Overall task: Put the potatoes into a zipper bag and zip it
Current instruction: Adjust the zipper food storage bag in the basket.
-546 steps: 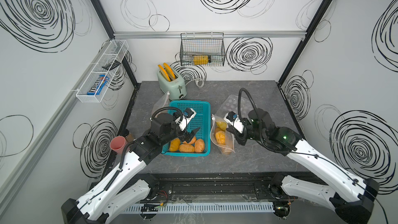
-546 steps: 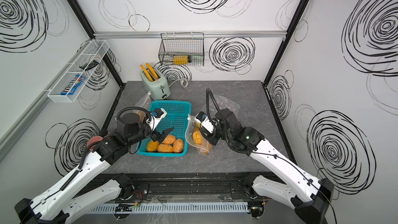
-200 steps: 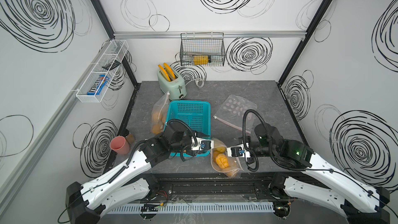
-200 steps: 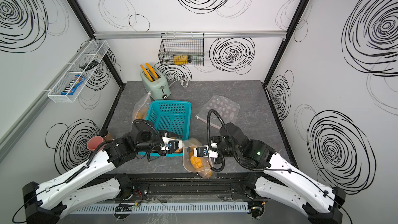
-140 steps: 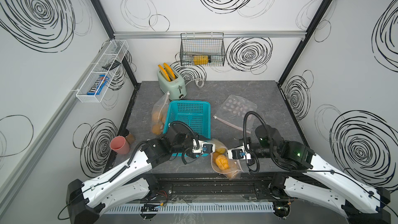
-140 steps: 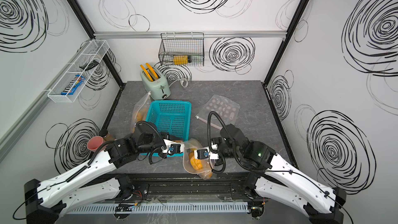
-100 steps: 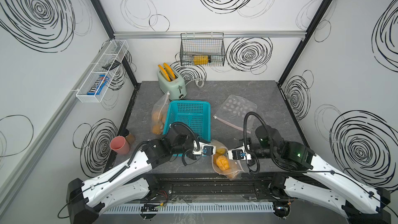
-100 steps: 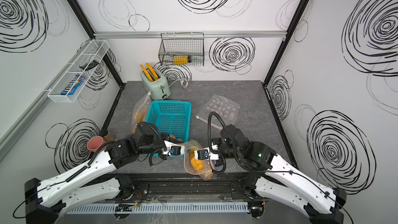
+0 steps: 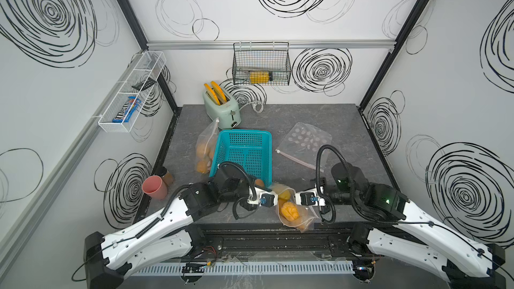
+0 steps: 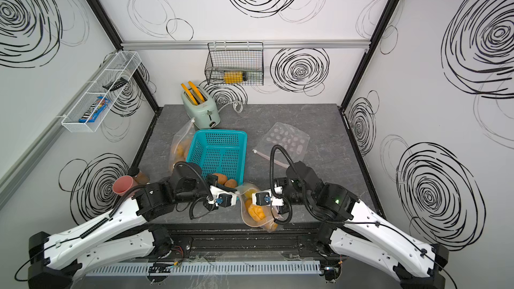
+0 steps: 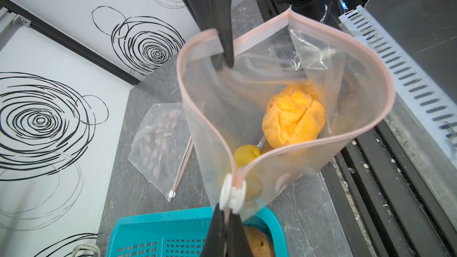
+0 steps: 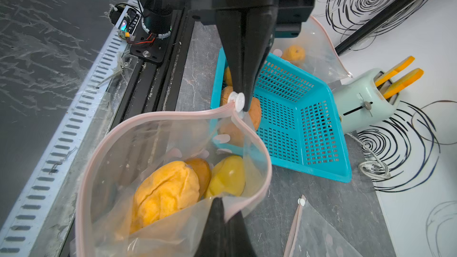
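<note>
So right at the front edge of the desk (image 9: 319, 115) the zipper bag (image 11: 304, 159) hangs between both tools, mouth gaping wide, with its belly sagging out past the edge. The left tool (image 11: 225, 218) is clenched on the bag's corner right at the white slider (image 11: 232, 192). The right tool (image 12: 220, 206) is clamped on the pink zip strip partway along one side.

I count three potatoes inside: a big cracked orange potato (image 12: 163, 191), a browner potato (image 12: 201, 170) tucked behind it, and a yellow-green potato (image 12: 227, 176).

My guess on handling: the film is thin, floppy and slick, so the stiffer zip strip is the only sane place to pinch. The potatoes look firm and fairly heavy (they'll roll and drag the bag down).

Just behind is the teal basket (image 10: 219, 134), with two basket potatoes (image 10: 218, 177) showing at its near end in a top view. The left arm may hide more.

Touching the basket's left side is a second bag (image 9: 205, 145) holding several potatoes. I can't count them through the plastic. An empty spotted bag (image 9: 304, 141) lies flat off to the basket's right, so three bags total.

At the back edge there's one mint toaster (image 9: 222, 109) with two toast slices (image 9: 215, 94) sticking up.
</note>
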Tool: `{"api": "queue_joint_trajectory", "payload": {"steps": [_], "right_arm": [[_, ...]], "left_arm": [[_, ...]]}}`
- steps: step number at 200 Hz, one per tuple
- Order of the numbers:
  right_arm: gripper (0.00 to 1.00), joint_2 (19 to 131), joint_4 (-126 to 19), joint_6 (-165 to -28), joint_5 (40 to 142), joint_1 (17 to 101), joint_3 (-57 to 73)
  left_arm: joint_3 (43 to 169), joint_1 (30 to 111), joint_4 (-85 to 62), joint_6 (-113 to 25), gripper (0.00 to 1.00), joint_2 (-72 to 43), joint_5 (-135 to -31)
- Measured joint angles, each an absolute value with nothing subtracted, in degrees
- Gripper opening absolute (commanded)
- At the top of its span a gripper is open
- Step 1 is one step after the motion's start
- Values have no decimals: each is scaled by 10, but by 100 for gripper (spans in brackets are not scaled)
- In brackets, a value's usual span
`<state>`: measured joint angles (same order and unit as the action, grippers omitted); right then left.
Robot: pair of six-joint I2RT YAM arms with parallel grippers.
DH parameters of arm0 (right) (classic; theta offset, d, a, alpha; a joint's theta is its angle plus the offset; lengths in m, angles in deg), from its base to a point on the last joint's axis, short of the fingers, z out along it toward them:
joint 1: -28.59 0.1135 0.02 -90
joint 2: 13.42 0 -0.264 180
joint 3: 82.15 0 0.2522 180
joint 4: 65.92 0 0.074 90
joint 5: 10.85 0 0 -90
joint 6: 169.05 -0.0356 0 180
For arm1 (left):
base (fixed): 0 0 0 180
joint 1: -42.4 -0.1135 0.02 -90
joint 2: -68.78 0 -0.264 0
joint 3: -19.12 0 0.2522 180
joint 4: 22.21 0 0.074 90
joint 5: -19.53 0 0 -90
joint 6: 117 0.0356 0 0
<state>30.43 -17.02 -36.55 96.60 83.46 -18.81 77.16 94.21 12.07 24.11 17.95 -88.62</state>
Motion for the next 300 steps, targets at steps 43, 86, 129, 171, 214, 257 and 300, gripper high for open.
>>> {"api": "queue_joint_trajectory", "payload": {"steps": [43, 86, 129, 171, 214, 257, 300], "right_arm": [[38, 306, -266, -443, 871, 831, -213], [65, 347, -357, -512, 803, 790, -173], [81, 353, -431, -555, 797, 752, -119], [81, 352, -486, -584, 848, 728, -129], [69, 390, -557, -631, 992, 732, -197], [65, 463, -605, -608, 1094, 759, -237], [62, 499, -642, -532, 1167, 768, -239]], "left_arm": [[849, 935, 152, 169, 0, 143, -839], [1072, 902, 194, 50, 0, 43, -743], [1178, 858, 242, -46, 0, 22, -619], [1128, 802, 305, -107, 0, 26, -569], [1033, 786, 365, -127, 0, 36, -669], [980, 786, 379, -132, 0, 87, -794], [938, 788, 378, -118, 0, 133, -837]]}}
